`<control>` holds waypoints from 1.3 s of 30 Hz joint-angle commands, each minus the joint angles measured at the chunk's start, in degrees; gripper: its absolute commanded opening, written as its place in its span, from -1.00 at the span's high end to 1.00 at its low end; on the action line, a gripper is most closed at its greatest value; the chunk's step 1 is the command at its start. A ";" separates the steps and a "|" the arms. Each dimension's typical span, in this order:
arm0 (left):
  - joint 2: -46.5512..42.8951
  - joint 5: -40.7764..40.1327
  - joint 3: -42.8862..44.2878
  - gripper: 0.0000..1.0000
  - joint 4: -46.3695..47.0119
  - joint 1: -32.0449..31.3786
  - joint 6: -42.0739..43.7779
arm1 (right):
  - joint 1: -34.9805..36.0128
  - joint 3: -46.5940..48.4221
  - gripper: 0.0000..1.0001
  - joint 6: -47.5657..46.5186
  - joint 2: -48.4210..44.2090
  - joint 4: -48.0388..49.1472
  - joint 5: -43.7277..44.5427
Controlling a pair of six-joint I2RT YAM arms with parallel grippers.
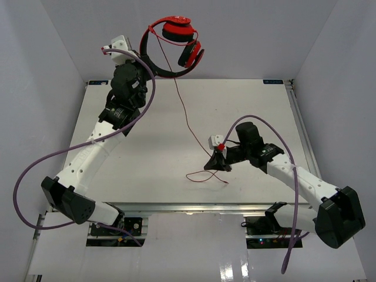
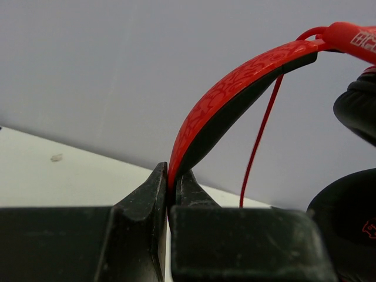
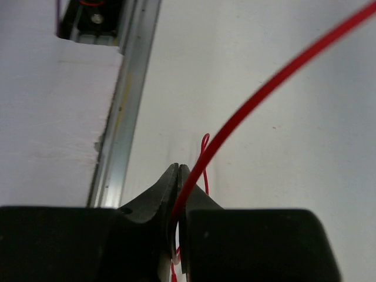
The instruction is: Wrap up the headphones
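i'm holding the headphones (image 1: 176,44) up past the far edge of the table (image 1: 135,170), my left gripper (image 2: 170,176) clamping on the red headband (image 2: 235,88); the thin red cable (image 1: 184,111) is hanging down from them; my right gripper (image 3: 178,176) is pinching that cable low over the table, the loose end curling on the surface beside it

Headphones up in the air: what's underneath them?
Only their cable hangs below, running to the table, where the right end effector pinches it. The pinched bit is hidden.
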 commanded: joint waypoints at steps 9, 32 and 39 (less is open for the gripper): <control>1.83 9.40 -22.22 1.00 2.93 -0.18 9.05 | 3.45 24.24 0.85 -13.00 -6.92 -11.03 45.72; -7.35 50.82 -32.83 1.00 -3.81 -9.59 16.62 | -10.26 20.82 0.83 -4.97 6.33 3.14 42.10; -10.91 51.25 -28.60 1.00 -3.61 -9.59 11.53 | -16.27 13.54 0.69 0.11 4.11 3.35 16.47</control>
